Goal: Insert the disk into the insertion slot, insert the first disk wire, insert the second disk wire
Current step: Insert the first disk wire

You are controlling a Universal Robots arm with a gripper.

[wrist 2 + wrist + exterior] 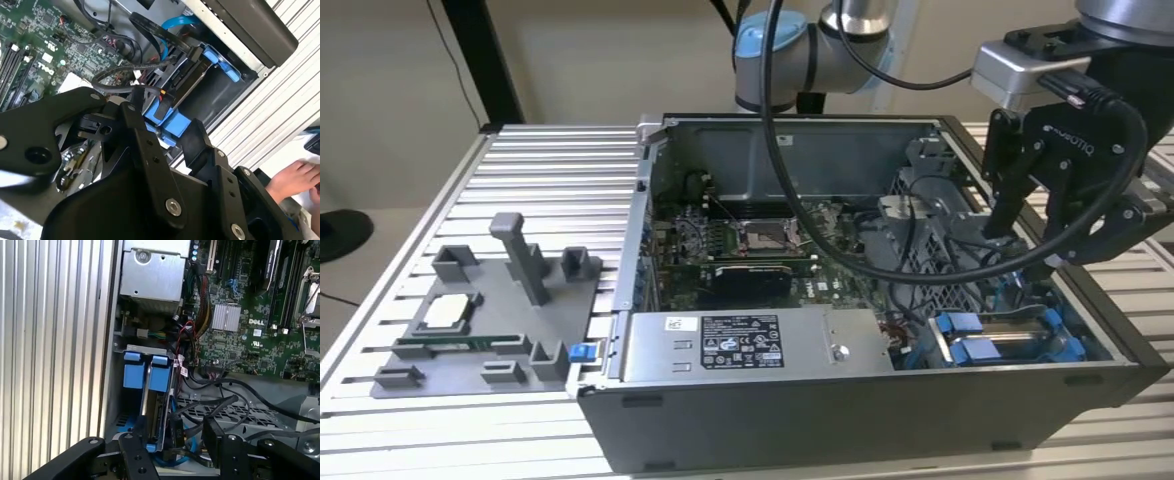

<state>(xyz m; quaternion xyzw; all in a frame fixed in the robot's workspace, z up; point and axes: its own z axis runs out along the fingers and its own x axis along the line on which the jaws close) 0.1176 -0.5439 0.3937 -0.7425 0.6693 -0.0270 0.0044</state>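
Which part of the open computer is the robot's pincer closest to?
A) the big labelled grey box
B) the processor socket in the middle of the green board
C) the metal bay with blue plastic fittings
C: in the first wrist view the open pincer sits at one end of the insertion slot, where the disk stands in its blue frame.

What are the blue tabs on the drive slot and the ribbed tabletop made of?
Blue tabs: probably moulded plastic, uniform bright colour, soft sheen. Insertion slot: grey sheet metal, thin folded edges. Tabletop: likely extruded aluminium, parallel ribs with dull metallic streaks.
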